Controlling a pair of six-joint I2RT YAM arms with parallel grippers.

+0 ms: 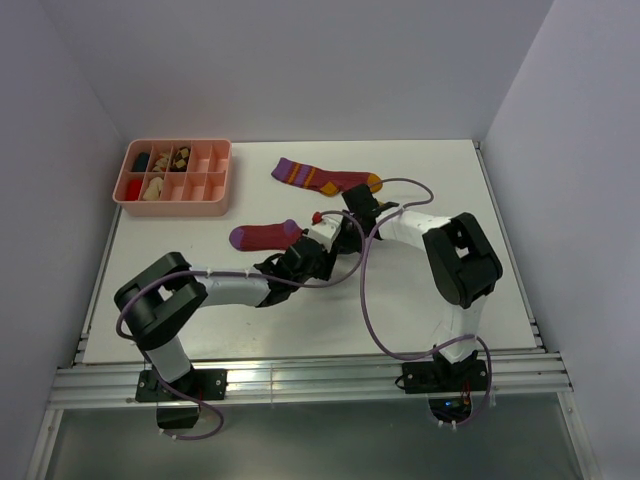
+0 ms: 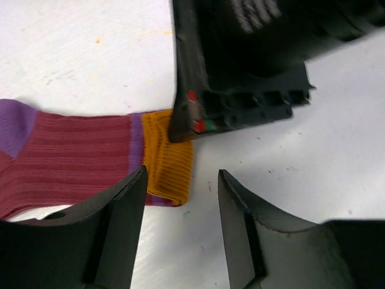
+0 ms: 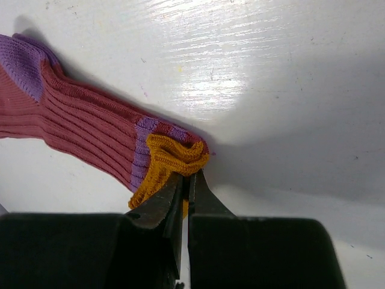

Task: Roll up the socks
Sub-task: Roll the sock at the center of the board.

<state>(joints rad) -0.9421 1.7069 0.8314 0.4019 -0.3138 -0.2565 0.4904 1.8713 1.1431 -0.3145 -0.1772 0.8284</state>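
1. From above, two maroon socks lay on the white desk (image 1: 450, 180). The far sock (image 1: 325, 178) rested flat near the far middle, with purple and orange stripes towards its left end and an orange tip on the right. The near sock (image 1: 262, 236) lay just nearer, its purple end pointing left. Its right end was hidden under the two arms, which met over it. The left fingers (image 1: 300, 258) reached in from the near left and the right fingers (image 1: 332, 234) from the right. A pink divided tray (image 1: 170, 207) sat in the far left corner, with small items in some compartments.

2. In the left wrist view, the left fingers (image 2: 120, 223) were spread apart and held nothing. The orange end of the near sock (image 2: 72, 162) lay flat on the desk (image 2: 337, 168) just ahead of the gap between them. The closed fingers of the right arm pinched that orange end.

3. In the right wrist view, the right fingers (image 3: 185, 183) were clenched on the orange edge of the near sock (image 3: 90, 126). The fabric there was bunched and folded. The ribbed maroon length ran off to the left, towards a purple patch.
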